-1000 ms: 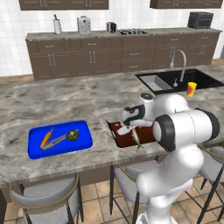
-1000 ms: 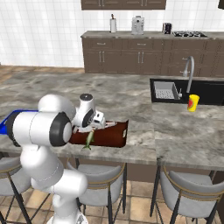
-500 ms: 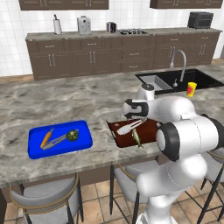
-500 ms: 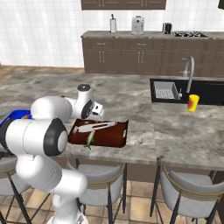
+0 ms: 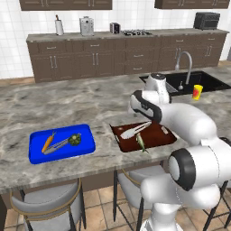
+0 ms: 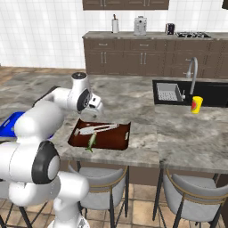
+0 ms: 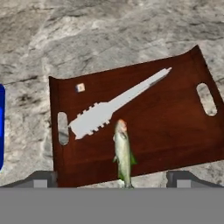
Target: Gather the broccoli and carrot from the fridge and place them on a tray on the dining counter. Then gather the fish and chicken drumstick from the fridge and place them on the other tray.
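- On the marble dining counter (image 5: 67,103), 2 trays lie side by side: a blue tray (image 5: 85,146) toward 9 o'clock in the left base view and a dark wooden tray (image 5: 155,135) near the centre.
- Blue tray: holds the carrot (image 5: 48,141) at its 9 o'clock side and the broccoli (image 5: 74,139) at its 3 o'clock side, with a grey utensil between them.
- Wooden tray: in the hand view, the fish (image 7: 123,153) lies at 6 o'clock of this tray (image 7: 175,127), its tail reaching over the near edge; its orange head points toward 12 o'clock.
- A pale grey pair of tongs lies diagonally on the wooden tray, its toothed end just beside the fish's head.
- Gripper (image 6: 95,107): hangs above the wooden tray (image 6: 120,140), at its 11 o'clock corner in the right base view; the fingers (image 7: 43,178) stand wide apart, 1 on each side of the fish, and hold nothing.
- Sink (image 5: 205,81) with a yellow cup (image 5: 196,92) beside it lies at 2 o'clock in the left base view.
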